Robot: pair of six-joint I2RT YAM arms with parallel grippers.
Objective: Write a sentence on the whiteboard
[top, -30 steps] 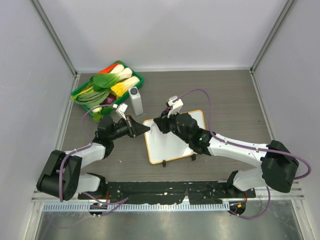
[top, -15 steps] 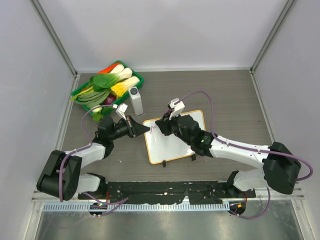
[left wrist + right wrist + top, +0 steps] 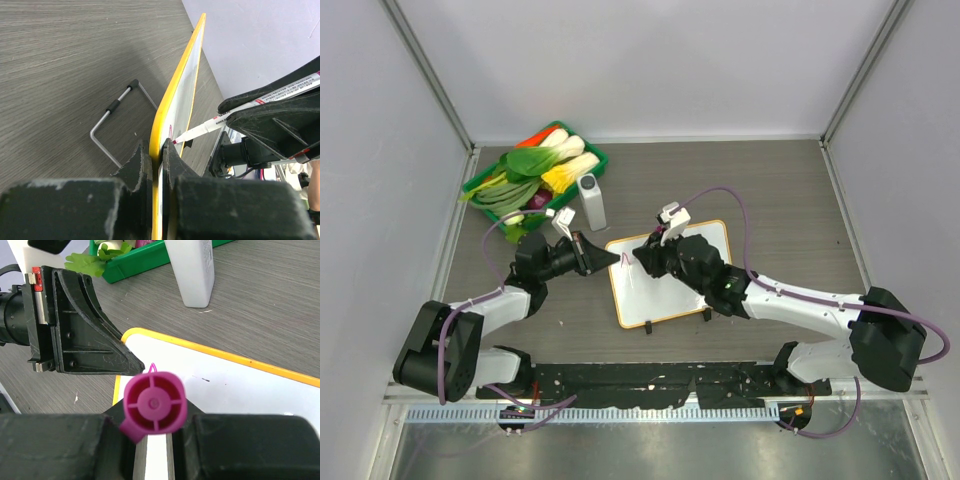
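Note:
The whiteboard (image 3: 675, 285), white with an orange frame, stands tilted on the table. My left gripper (image 3: 612, 258) is shut on its upper left corner; in the left wrist view the jaws (image 3: 159, 150) pinch the yellow edge (image 3: 186, 75). My right gripper (image 3: 647, 256) is shut on a pink marker (image 3: 155, 405), held over the same corner. The marker tip (image 3: 175, 142) touches the board next to the left fingers (image 3: 95, 347). Of the sentence, only a short pink stroke (image 3: 154, 367) shows beside the tip.
A green tray (image 3: 590, 170) of toy vegetables stands at the back left, with a white upright bottle (image 3: 591, 200) beside it. A bent metal wire (image 3: 115, 112) stand is behind the board. Two black clip feet (image 3: 707, 314) sit on the board's near edge.
My right gripper with the marker has shifted slightly down and nearer over the board's corner. The left gripper has kept its hold in place.

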